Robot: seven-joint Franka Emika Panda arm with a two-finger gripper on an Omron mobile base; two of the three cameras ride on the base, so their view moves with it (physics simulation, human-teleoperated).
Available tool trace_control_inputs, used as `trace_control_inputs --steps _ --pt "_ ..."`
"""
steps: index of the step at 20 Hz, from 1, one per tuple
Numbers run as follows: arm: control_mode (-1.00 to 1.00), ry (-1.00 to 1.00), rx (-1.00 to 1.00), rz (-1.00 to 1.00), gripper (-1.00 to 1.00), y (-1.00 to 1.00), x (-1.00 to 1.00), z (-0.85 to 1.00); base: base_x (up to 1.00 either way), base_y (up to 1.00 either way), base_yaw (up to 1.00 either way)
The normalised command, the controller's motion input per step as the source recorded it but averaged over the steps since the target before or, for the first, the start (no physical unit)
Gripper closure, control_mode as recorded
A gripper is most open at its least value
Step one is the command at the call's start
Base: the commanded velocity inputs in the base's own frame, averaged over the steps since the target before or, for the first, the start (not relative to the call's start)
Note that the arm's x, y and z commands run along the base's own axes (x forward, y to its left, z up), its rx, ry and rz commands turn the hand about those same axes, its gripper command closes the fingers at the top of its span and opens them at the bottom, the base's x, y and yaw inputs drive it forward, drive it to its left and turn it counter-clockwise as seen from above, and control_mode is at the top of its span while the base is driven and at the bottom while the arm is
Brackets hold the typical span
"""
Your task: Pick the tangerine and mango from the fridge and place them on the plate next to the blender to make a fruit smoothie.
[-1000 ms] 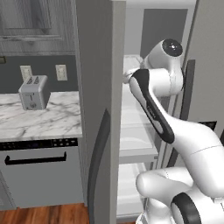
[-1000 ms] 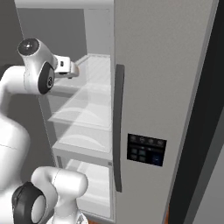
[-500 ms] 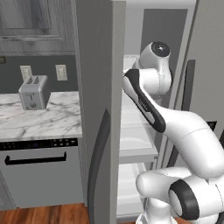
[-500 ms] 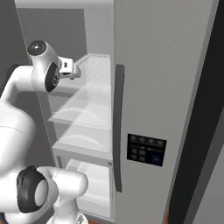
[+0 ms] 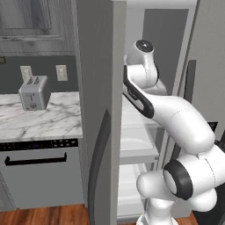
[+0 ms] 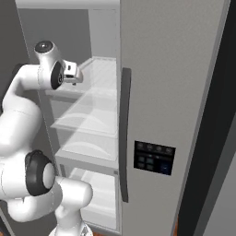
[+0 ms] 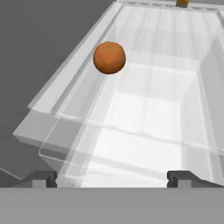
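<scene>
The fridge (image 5: 96,88) stands open, and its white inside holds clear glass shelves (image 6: 94,94). In the hand view the tangerine (image 7: 109,57), a plain orange ball, rests on the left side of a glass shelf (image 7: 148,113), straight ahead of my gripper (image 7: 112,178). The two fingertips (image 7: 41,178) stand wide apart with nothing between them, so the gripper is open. The right base view shows the gripper (image 6: 77,76) at the front left edge of the upper shelf. The mango shows partly at the far back of the shelf; the plate and the blender are out of view.
The small yellow-orange mango (image 7: 183,2) sits at the far back of the shelf. The left fridge door (image 5: 99,132) hangs close beside my arm. A silver toaster (image 5: 33,92) stands on the marble counter (image 5: 44,121). The right door bears a dark control panel (image 6: 154,157).
My arm has swung further to the left into the fridge, bringing the hand nearer the upper shelf. The gripper stays open.
</scene>
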Motion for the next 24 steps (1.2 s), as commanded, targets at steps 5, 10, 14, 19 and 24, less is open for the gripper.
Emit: trace_control_inputs --steps 5,10,14,19,24 --pt "-1.00 0.04 0.01 0.00 -1.00 0.01 0.53 -0.06 0.00 0.00 0.00" --pt "-1.00 0.00 0.00 0.00 -1.00 0.01 0.31 -0.14 0.00 0.00 0.00" --pt "-1.00 0.00 0.00 0.00 -1.00 0.11 0.22 -0.28 0.00 0.00 0.00" --pt "-1.00 0.00 0.00 0.00 -1.00 0.15 0.26 -0.09 0.00 0.00 0.00" --pt "-1.00 0.00 0.00 0.00 -1.00 0.24 0.35 -0.04 0.00 0.00 0.00"
